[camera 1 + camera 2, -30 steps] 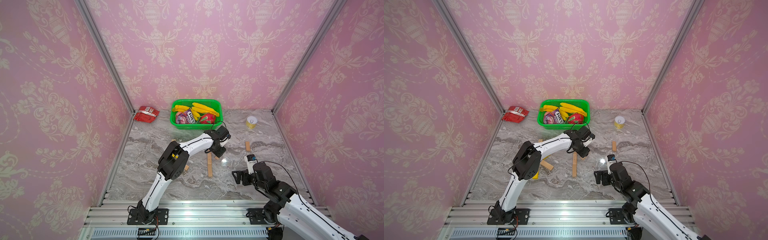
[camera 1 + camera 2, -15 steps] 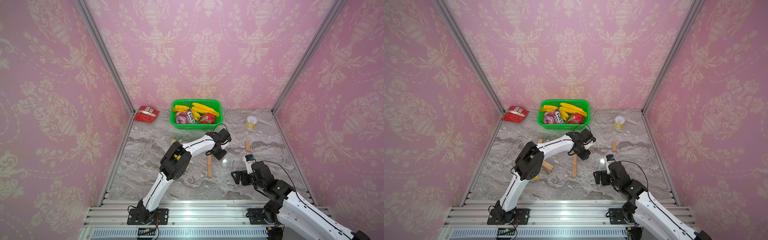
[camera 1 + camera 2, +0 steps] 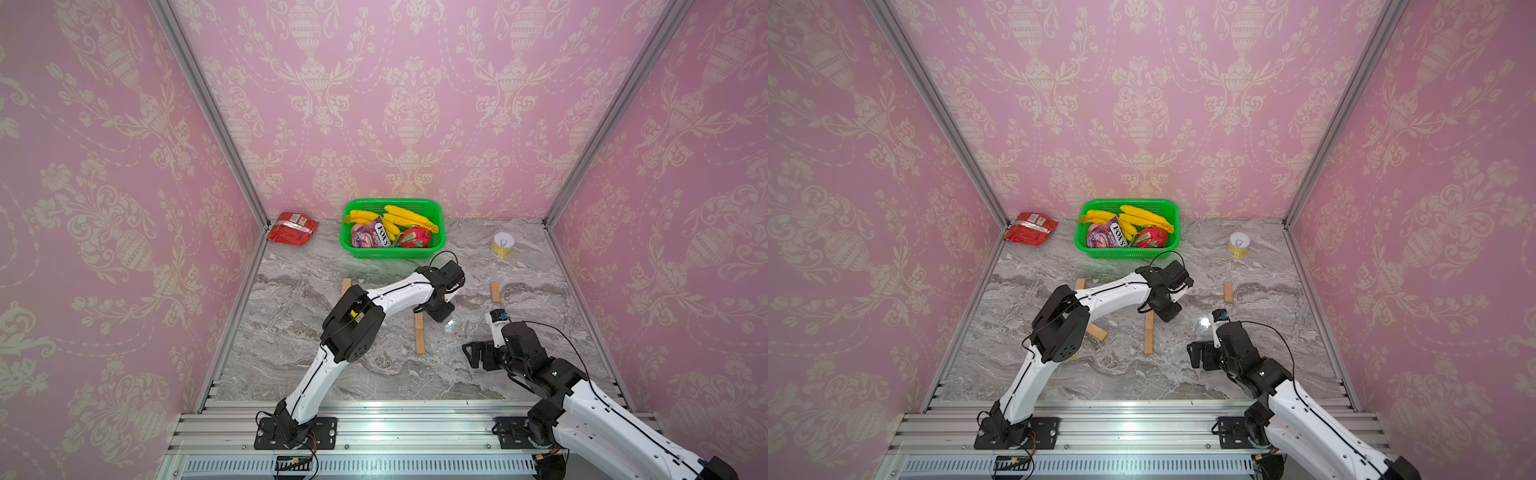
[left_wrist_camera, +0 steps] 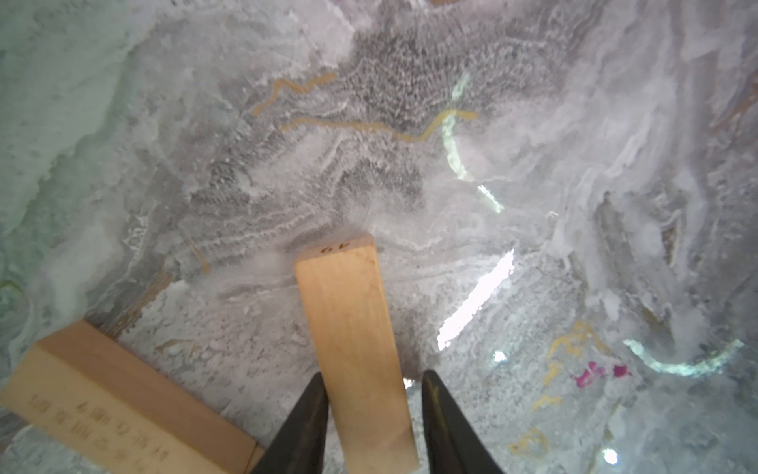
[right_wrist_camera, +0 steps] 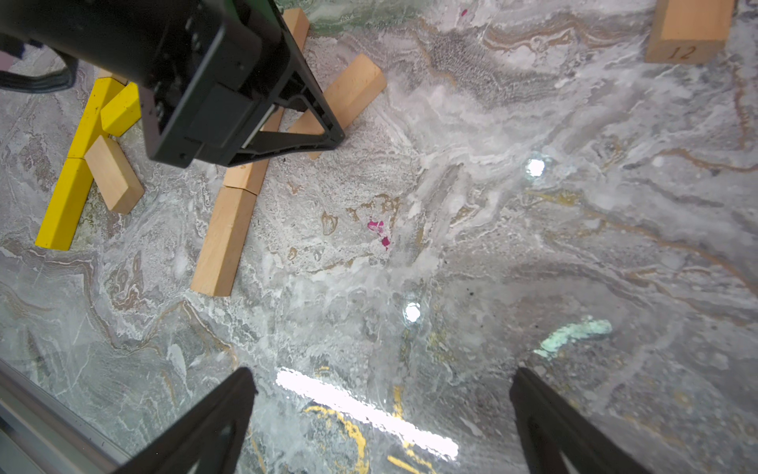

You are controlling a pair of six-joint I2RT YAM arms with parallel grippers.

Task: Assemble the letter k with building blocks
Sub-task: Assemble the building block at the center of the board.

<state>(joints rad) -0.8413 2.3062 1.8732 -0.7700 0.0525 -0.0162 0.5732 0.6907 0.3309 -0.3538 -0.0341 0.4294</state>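
The left gripper stands low over the middle of the desk, its jaws astride a slanted wood block. One finger touches the block's side and a narrow gap shows at the other, so the claw is not closed on it. The block angles away from a straight wood stem. A yellow-and-wood K lies beside the stem, toward the left edge. The right gripper hovers wide open over bare marble nearer the front right corner. A loose block lies near the right edge.
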